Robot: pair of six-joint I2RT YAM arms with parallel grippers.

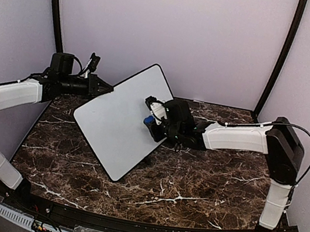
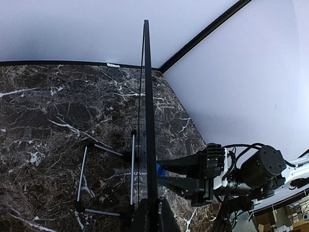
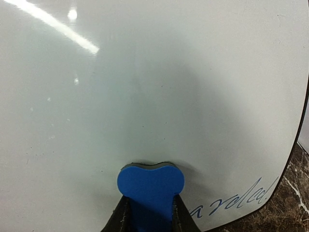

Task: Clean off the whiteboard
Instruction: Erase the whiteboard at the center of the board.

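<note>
The whiteboard stands tilted on its lower edge over the marble table. My left gripper is shut on its upper left rim. Seen edge-on in the left wrist view, the whiteboard runs up from my left gripper, which clamps its rim. My right gripper is shut on a blue eraser and presses it against the board's face. In the right wrist view the eraser sits between my right gripper's fingers, flat on the whiteboard. Blue handwriting shows at the board's lower right corner.
A thin wire stand rests on the brown marble table behind the board. Black frame poles rise at the back corners in front of lilac walls. The table's right edge lies near the right arm's base.
</note>
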